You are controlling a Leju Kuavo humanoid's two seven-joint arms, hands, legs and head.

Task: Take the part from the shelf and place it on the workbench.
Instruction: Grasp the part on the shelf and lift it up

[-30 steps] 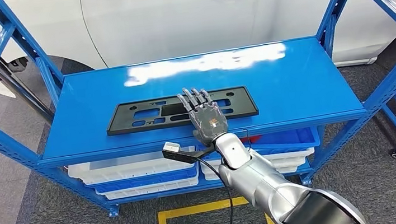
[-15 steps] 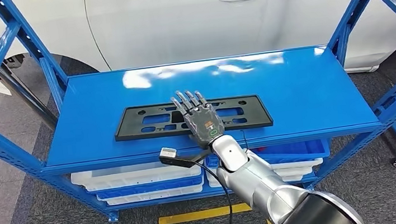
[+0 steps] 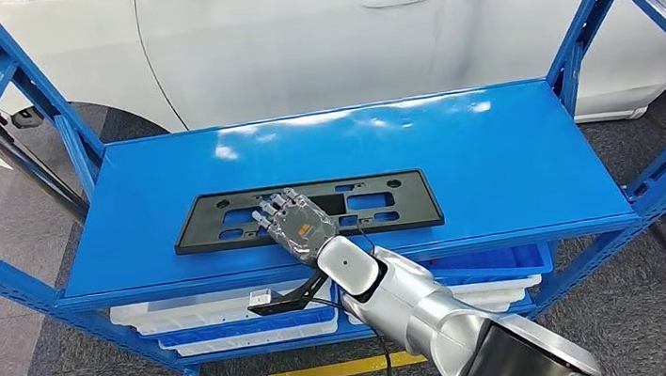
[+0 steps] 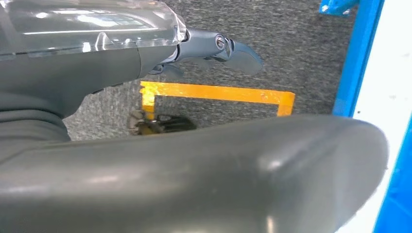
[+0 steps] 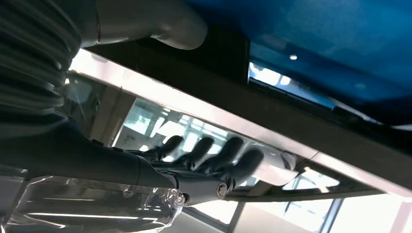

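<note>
One part (image 3: 307, 212) on the top deck of the blue shelf (image 3: 516, 162): a long, flat black plastic frame, rectangular, pierced with several oblong cut-outs and small round holes along its far rail, the blue deck showing through every opening. It lies lengthwise near the front edge of the deck, left of the middle, its long sides parallel to that edge, with plenty of bare blue toward the right end and the back edge. The right hand (image 3: 293, 223) is down on it near the middle of the frame's length, back of the hand up, fingers pointing toward the far rail; in the right wrist view the dark fingers (image 5: 221, 156) wrap against the part's shiny black edge (image 5: 272, 124) with the thick thumb (image 5: 165, 24) on the other face, so the hand grips the part while the frame rests on the deck. One silver arm runs back from that hand to the bottom of the head view, a black cable looping beside it. The left hand (image 4: 145, 97) hangs over grey carpet with a yellow floor line (image 4: 214, 93) below; one dark fingertip shows extended, but I cannot tell how the rest lie. Under the deck sit white and blue bins (image 3: 230, 315), stacked in two side-by-side piles on the lower level. Behind the shelf stands one white car (image 3: 292, 32) with two door handles showing. No writing can be read on anything.
</note>
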